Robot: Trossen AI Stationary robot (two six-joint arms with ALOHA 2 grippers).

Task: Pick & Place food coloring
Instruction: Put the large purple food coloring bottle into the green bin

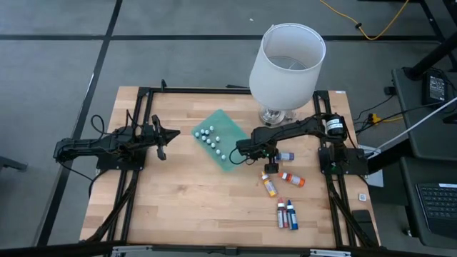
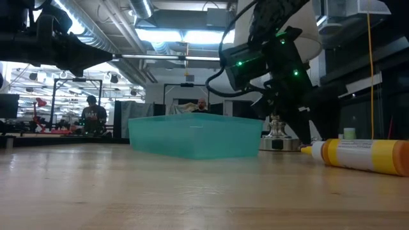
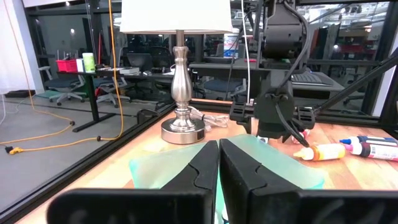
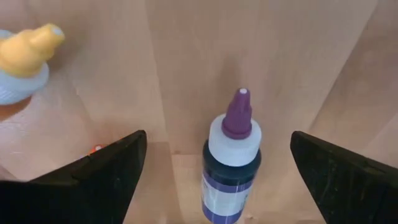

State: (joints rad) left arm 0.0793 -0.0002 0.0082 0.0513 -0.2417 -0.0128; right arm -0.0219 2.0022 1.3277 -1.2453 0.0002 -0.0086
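The food coloring bottles lie on the wooden table right of centre. A purple-capped one (image 4: 230,162) (image 1: 285,155) lies on its side. My right gripper (image 4: 216,140) (image 1: 265,151) points steeply down over it, open, one finger on each side, touching nothing. A yellow-capped bottle (image 4: 25,50) lies just beside it. Orange (image 1: 293,179), yellow (image 1: 269,185), red (image 1: 282,214) and blue (image 1: 291,214) bottles lie nearer the front edge. Several tiny white-capped bottles (image 1: 211,139) stand in the thick green block (image 1: 227,123). My left gripper (image 1: 168,135) (image 3: 219,155) waits shut at the table's left.
A lamp with a large white shade (image 1: 285,64) stands on its metal base (image 1: 275,114) at the far edge, close behind my right arm. A yellow bottle (image 2: 364,155) lies close in the low view. Bare wood spans the table's near left part (image 1: 178,200).
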